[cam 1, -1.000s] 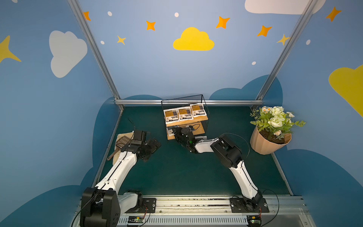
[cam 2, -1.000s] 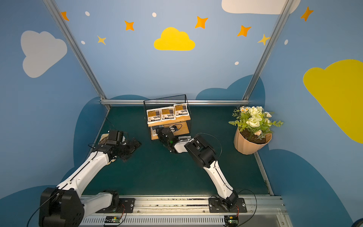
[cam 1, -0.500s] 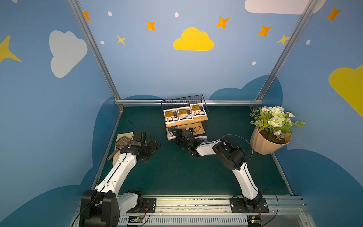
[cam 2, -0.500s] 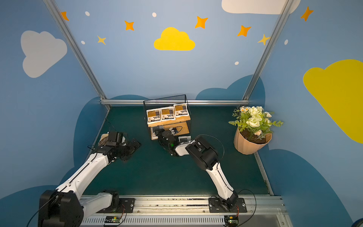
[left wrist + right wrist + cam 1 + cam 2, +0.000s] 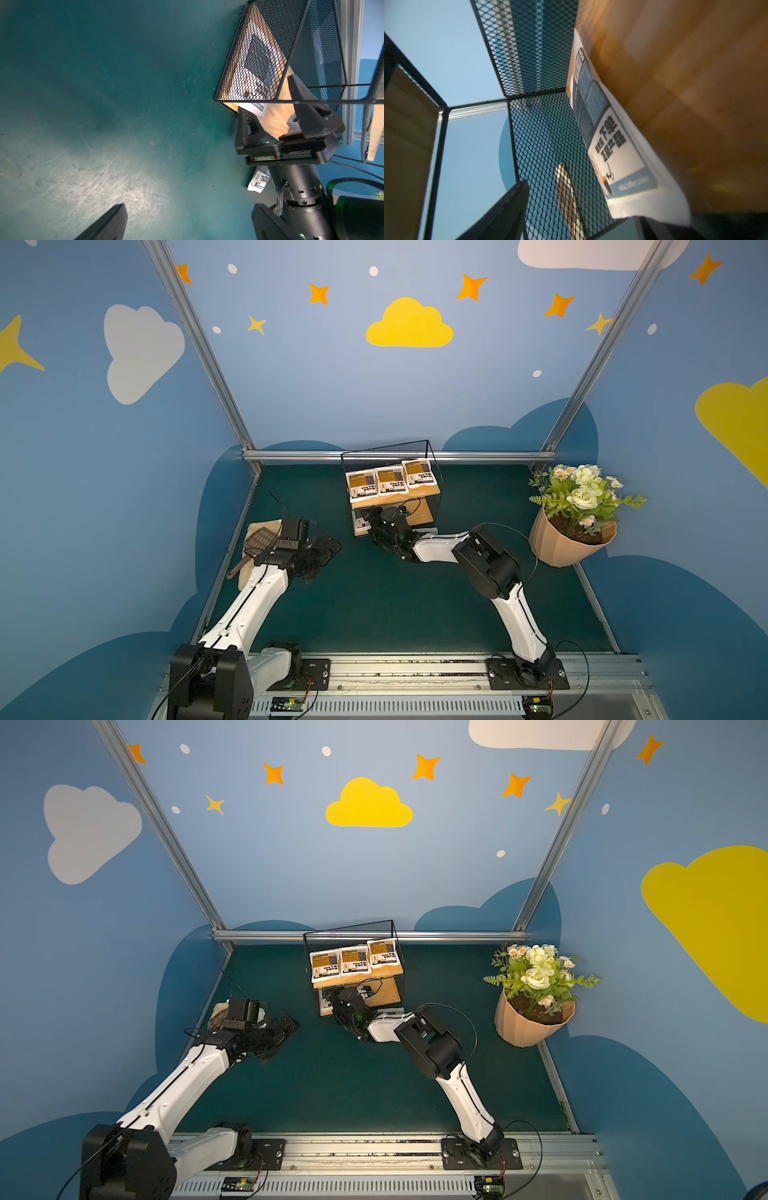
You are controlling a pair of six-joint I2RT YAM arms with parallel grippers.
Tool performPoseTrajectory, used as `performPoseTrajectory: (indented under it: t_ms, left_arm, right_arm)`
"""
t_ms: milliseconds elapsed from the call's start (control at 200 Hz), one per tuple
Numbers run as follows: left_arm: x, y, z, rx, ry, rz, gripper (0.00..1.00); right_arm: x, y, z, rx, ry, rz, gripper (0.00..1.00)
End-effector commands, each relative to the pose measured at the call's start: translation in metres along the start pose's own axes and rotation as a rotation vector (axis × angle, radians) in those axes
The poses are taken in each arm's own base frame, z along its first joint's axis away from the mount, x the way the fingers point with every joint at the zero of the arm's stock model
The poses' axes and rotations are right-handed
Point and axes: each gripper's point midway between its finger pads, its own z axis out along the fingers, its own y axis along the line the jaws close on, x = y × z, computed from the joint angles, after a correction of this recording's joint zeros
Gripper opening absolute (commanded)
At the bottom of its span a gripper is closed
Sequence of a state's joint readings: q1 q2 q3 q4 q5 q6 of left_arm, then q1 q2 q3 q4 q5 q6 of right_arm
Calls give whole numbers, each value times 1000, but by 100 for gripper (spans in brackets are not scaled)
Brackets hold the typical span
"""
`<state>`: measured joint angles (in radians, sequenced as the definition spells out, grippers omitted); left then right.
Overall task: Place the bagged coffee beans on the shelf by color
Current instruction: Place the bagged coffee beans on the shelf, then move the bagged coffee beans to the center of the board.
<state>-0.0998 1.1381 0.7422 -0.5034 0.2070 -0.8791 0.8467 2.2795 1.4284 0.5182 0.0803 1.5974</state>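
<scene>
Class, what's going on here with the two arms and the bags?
A two-armed robot is stocking a small shelf by label colour. Three orange-labelled bags sit in a row on its upper board. The right gripper is at the lower board, jaws open, beside a grey-blue bag lying there. One more bag lies on the table by that arm, not yet shelved. The left gripper hovers open and empty over the table.

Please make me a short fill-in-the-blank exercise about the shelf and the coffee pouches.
The shelf holds ___ orange-label pouches on its upper board.
The lower-board pouch has a ___ label panel.
The right gripper reaches the lower board with jaws ___.
Missing words: three; grey-blue; open.
</scene>
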Motion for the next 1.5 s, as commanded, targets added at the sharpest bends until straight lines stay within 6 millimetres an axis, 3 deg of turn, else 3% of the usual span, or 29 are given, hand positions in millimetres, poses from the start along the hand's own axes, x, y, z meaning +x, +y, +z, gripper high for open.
performPoseTrajectory:
  t_ms: [0, 235, 491, 691, 861, 971, 1196, 1342, 1492]
  left_arm:
    - [1, 0, -2, 13, -3, 1, 100]
    - [2, 0, -2, 18, 0, -1, 100]
    - [2, -2, -4, 23, -3, 10, 100]
    - [1, -5, -6, 32, -8, 37, 100]
    - [4, -10, -10, 44, -11, 112, 100]
    - [11, -16, -10, 43, -12, 190, 100]
    - [35, -43, -1, 25, -10, 404, 100]
    - [51, -66, 13, 9, 9, 531, 100]
    - [62, -80, 32, 8, 39, 566, 100]
  right_arm:
    - [-4, -63, -10, 256, -9, -18, 82]
    - [-1, -60, -26, 341, 6, -79, 87]
    - [11, -51, -47, 288, 31, -131, 88]
    - [26, -34, -87, 214, 78, -265, 88]
    - [27, -36, -131, 183, 114, -350, 88]
    - [12, -40, -161, 179, 78, -348, 88]
    - [-44, -45, -212, 158, 42, -409, 93]
    - [-84, -63, -226, 209, 83, -401, 94]
    - [-115, -81, -222, 206, 120, -404, 93]
